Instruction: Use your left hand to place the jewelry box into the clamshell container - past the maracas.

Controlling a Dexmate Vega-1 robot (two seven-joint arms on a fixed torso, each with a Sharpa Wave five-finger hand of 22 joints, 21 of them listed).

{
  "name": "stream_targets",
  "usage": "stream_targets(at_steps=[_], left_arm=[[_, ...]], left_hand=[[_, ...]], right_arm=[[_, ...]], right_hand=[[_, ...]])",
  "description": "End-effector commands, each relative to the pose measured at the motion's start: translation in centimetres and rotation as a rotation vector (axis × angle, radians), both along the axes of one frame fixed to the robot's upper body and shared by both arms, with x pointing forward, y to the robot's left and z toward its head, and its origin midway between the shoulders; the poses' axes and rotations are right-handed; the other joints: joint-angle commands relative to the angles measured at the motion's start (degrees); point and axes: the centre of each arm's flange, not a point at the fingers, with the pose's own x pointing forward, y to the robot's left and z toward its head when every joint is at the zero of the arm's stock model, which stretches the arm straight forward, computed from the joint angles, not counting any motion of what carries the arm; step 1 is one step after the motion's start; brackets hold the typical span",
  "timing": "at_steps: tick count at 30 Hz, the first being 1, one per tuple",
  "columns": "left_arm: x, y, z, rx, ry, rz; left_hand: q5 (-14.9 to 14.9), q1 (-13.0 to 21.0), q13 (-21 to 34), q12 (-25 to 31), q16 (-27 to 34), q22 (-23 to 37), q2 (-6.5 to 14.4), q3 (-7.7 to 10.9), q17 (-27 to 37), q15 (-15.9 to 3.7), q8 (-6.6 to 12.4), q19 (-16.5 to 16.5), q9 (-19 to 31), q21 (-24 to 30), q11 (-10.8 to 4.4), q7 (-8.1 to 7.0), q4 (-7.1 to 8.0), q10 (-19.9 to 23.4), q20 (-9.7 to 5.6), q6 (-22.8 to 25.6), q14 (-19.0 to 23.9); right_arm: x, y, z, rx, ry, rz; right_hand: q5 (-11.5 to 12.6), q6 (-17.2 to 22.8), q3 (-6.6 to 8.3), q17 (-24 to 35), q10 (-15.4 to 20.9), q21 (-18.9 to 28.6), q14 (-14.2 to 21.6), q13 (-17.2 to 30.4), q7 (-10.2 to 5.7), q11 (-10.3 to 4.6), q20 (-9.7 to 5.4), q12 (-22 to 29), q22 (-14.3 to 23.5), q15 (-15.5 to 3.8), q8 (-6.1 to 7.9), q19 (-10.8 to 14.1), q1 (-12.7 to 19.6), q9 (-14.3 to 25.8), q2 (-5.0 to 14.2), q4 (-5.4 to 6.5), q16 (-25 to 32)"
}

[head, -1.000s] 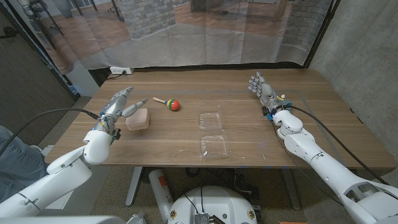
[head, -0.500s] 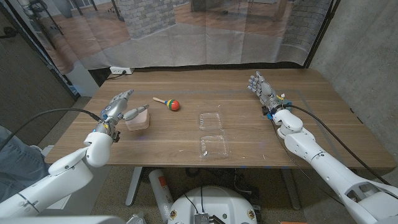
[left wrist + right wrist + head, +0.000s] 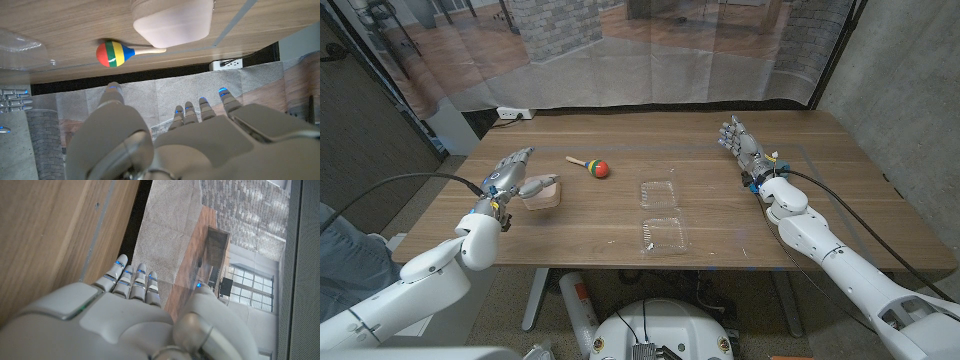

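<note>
Your left hand (image 3: 510,172) sits right beside the pink jewelry box (image 3: 542,192), fingers apart, holding nothing. If you grab it loosely, it could slip or bump the maracas (image 3: 590,165) on the worktop (image 3: 720,215). The clamshell container (image 3: 662,214) lies open and looks empty. Your right hand (image 3: 740,140) waits, fingers apart.

From the left wrist, the pale pink rounded jewelry box (image 3: 172,20) is cut off by the frame's top edge, and the clear plastic clamshell container (image 3: 20,50) by its left edge.
</note>
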Motion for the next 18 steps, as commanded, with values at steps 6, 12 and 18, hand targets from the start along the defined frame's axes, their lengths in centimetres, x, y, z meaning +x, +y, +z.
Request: stream_targets(at_steps=[6,12,18], left_arm=[[0.6,0.2,-0.4,0.03,0.078,0.062],[1.0,0.1,0.0,0.03,0.105,0.069],[1.4,0.0,0.0,0.032,0.133,0.071]], left_hand=[[0.5,-0.6,0.3,-0.2,-0.2,0.3,-1.4,-1.33,0.3,1.3,-0.3,0.0,0.2,-0.1,1.96,-0.9,0.11,-2.2,0.86,-3.1,-0.8],[0.6,-0.9,0.4,0.2,0.3,0.4,-1.9,-1.87,0.3,1.36,-0.04,0.7,0.2,0.1,2.11,-1.1,0.17,-1.7,0.86,-3.1,0.2],[0.7,-1.2,0.4,0.1,0.3,0.5,-2.2,-2.29,0.4,1.4,0.0,1.3,0.3,0.3,2.38,-1.09,0.2,-2.2,0.88,-3.4,0.2]], right_arm=[[-0.2,0.1,-0.3,-0.001,0.005,-0.005],[-0.2,0.1,-0.3,0.005,0.004,-0.003],[0.0,0.1,-0.3,0.006,0.009,-0.004]], right_hand=[[0.1,0.2,-0.04,0.2,0.3,-0.2,0.7,0.2,-0.24,-0.14,0.13,0.0,0.2,0.32,0.26,0.3,0.2,0.3,0.05,-0.4,-0.1],[0.1,0.2,-0.06,0.1,0.4,-0.3,0.8,0.2,-0.24,-0.24,0.24,0.0,0.2,0.23,0.25,0.4,0.3,0.3,0.05,-0.45,-0.1],[0.1,0.2,-0.08,0.1,0.4,-0.4,0.8,0.2,-0.23,-0.31,0.32,0.0,0.2,0.15,0.25,0.4,0.3,0.3,0.06,-0.49,-0.1]])
